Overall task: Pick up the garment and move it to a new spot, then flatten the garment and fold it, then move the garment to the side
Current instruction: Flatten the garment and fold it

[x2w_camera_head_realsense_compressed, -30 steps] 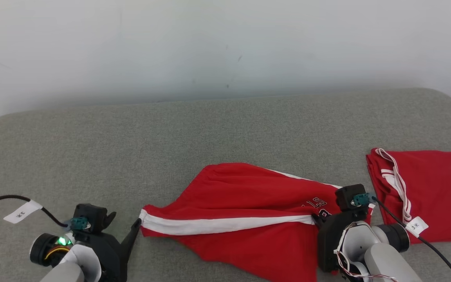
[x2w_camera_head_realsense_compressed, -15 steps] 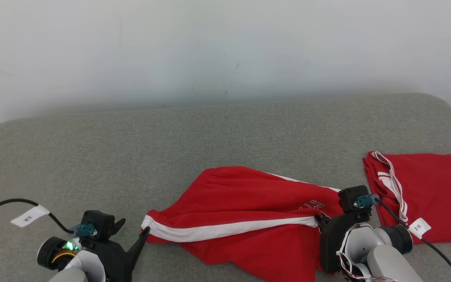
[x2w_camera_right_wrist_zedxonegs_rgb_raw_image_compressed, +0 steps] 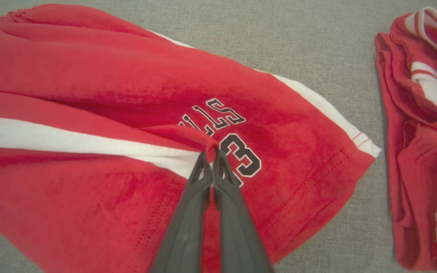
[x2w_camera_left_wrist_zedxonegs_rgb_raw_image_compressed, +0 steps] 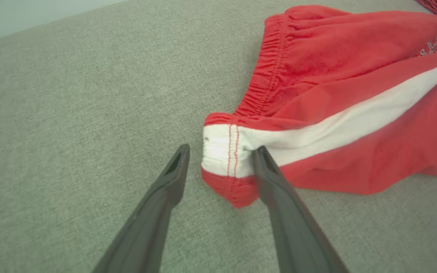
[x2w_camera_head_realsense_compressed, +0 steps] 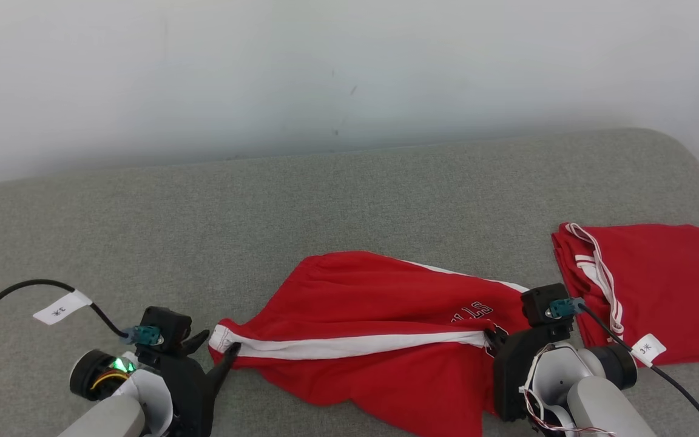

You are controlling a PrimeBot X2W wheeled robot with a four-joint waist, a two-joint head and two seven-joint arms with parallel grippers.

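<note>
Bright, even light (soft shadows)

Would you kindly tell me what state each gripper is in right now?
Left gripper: open, fingers either side of a corner of the red shorts.
Right gripper: shut on a fold of the red shorts.

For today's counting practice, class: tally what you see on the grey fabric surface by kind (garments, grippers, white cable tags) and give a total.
Red garments: 2 (shorts, folded red garment)
Grippers: 2 (left gripper, right gripper)
White cable tags: 2 (left tag, right tag)
Total: 6
</note>
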